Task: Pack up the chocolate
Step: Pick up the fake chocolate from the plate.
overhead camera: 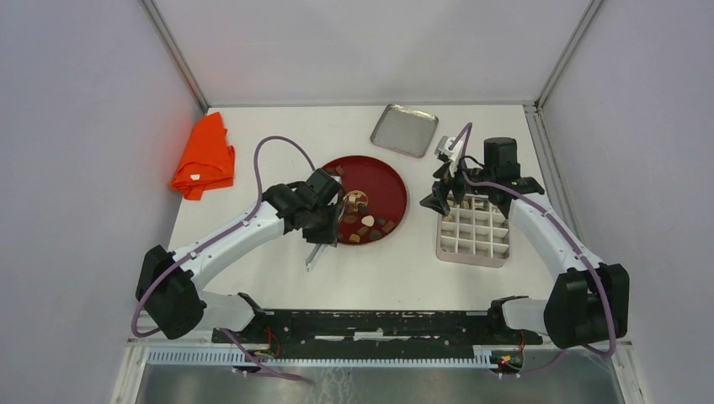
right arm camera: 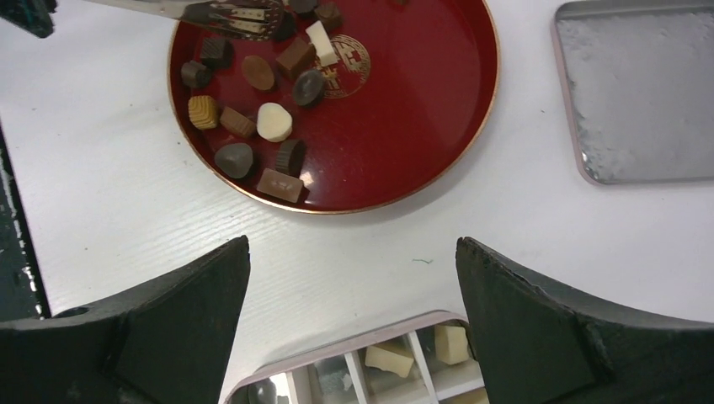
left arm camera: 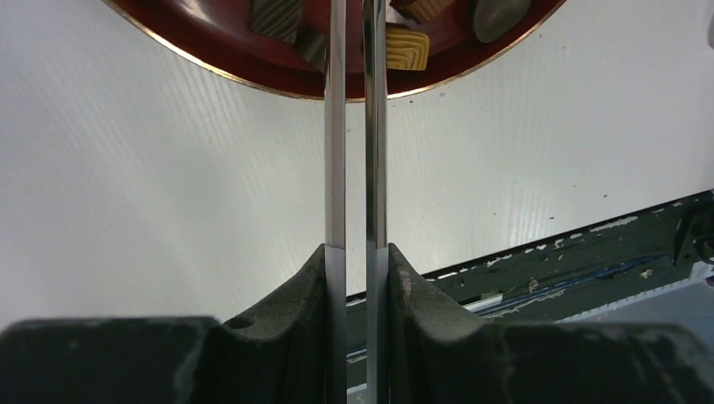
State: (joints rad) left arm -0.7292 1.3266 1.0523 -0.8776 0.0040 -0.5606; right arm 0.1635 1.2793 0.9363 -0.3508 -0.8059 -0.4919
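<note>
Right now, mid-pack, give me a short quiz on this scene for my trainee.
1. True or false: the right hand is shut on a chocolate.
2. What does the left hand hold? A) a spoon B) metal tongs C) nothing
3. Fill in: the chocolates not yet packed lie on the ____.

Key: 1 false, its jaws stand wide open and empty. 2 B. 3 red plate.
</note>
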